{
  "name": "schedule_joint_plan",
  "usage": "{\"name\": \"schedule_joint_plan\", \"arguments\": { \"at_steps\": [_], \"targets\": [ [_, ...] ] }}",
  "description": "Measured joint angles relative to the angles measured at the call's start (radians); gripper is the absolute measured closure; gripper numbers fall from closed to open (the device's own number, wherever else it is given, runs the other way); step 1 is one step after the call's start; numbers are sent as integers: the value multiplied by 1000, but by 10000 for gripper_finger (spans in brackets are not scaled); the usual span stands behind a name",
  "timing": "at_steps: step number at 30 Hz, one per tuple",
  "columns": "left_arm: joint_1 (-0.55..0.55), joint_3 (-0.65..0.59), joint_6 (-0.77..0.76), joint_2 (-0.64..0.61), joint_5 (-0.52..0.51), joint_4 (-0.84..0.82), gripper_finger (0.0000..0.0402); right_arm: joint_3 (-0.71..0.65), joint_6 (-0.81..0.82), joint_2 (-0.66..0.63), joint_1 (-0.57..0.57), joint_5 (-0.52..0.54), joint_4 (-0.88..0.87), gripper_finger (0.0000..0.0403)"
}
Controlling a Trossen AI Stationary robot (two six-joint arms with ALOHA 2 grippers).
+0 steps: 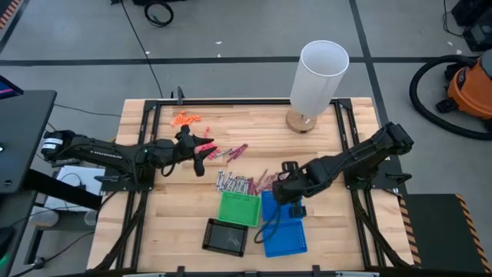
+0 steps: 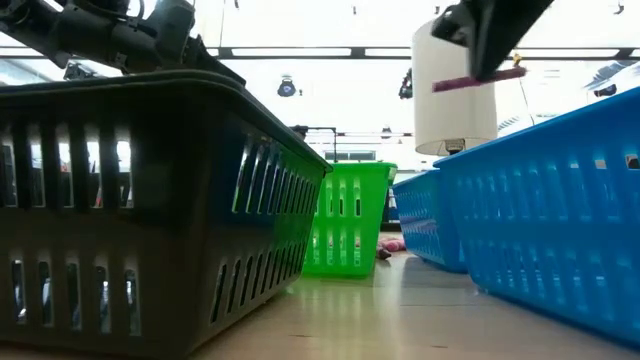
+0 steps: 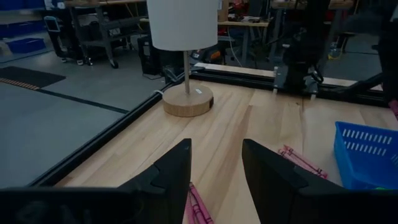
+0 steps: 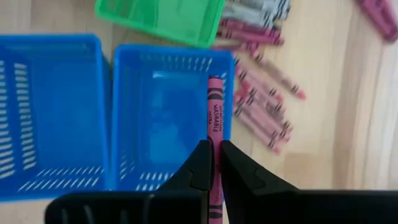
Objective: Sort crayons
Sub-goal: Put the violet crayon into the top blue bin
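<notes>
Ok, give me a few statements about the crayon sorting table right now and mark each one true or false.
1. The right end effector grips a maroon crayon above a blue basket. True.
2. The green basket is full of crayons. False: it looks empty.
3. The left end effector is open over loose crayons. True.
4. The lamp lies tipped over. False: it stands upright.

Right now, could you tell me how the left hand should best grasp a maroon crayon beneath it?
Probably pinch the maroon crayon across its mid-shaft, coming straight down with the open left hand: it lies flat on the table, thin, so fingers straddle its width.
</notes>
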Motion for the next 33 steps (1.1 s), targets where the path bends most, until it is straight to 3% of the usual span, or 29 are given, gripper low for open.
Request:
{"name": "schedule_joint_plan", "arguments": {
  "at_steps": [13, 22, 33],
  "targets": [
    [0, 0, 65, 27, 2, 147, 249, -103, 166, -3, 55, -71, -10, 378],
    [21, -1, 80, 269, 8, 368, 249, -221, 147, -3, 44, -59, 223, 368],
    [66, 20, 27, 430, 43, 393, 249, -280, 140, -2, 10, -61, 283, 342]
  ]
}}
